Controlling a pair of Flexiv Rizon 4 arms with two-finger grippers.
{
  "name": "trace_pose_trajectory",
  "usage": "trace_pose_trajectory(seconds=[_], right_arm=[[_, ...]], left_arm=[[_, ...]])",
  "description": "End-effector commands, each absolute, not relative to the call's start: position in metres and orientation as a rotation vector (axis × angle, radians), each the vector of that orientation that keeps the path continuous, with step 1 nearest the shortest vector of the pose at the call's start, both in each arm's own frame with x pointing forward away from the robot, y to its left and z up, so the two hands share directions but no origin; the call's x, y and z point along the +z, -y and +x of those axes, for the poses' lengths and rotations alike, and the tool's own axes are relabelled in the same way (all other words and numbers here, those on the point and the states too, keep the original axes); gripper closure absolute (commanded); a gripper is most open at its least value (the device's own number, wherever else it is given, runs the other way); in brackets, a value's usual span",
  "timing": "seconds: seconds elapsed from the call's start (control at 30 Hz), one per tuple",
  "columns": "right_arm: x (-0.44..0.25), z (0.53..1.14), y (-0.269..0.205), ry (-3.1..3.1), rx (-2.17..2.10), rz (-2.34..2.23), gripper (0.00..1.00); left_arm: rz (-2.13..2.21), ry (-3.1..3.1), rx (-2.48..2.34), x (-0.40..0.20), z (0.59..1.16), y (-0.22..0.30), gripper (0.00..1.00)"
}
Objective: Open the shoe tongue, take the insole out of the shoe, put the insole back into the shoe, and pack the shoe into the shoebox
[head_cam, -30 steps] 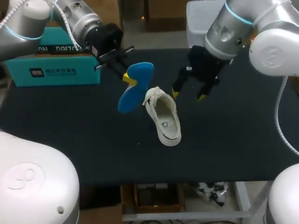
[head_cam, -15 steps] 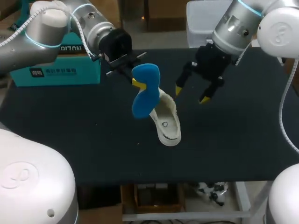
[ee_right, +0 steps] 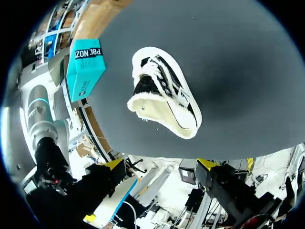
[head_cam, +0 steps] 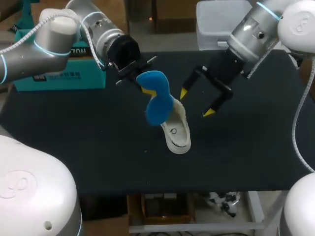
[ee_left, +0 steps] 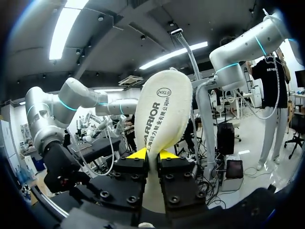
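Blue foam insole (head_cam: 157, 104) hangs upright at frame centre, covering the upper end of the cream fleece-lined shoe (head_cam: 177, 133); shoe lies on black table (head_cam: 74, 128); left gripper (head_cam: 145, 90) pinches the insole's narrow middle; right gripper (head_cam: 196, 103), right of centre, fingers spread, empty; teal cardboard shoebox (head_cam: 54, 78) upper left.

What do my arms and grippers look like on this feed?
The left arm and right arm are silver-grey with rounded white joint housings, light-blue rings and white cables. The left gripper and right gripper are black, each with two yellow-tipped fingers.
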State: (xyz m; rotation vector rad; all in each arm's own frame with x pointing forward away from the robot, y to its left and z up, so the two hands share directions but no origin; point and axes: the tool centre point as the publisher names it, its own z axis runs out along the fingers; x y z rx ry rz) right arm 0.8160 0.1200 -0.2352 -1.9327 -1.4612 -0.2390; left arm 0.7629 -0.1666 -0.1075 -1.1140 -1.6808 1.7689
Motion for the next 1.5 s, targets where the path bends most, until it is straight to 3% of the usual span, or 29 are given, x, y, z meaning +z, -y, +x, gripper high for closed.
trace_pose_trajectory(seconds=[0.03, 0.57, 1.5], right_arm=[[-0.240, 0.816, -0.118, 1.349, -0.230, -1.881, 0.00], [-0.252, 0.810, -0.134, 1.005, -0.034, -1.821, 0.00], [-0.258, 0.812, -0.143, 0.947, -0.071, -1.771, 0.00]], left_arm=[[-1.123, 1.679, 1.807, -0.108, 0.763, 0.166, 1.00], [-1.211, 1.649, 1.839, -0.118, 0.773, 0.171, 1.00], [-1.341, 1.705, 1.713, -0.134, 0.782, 0.194, 1.00]])
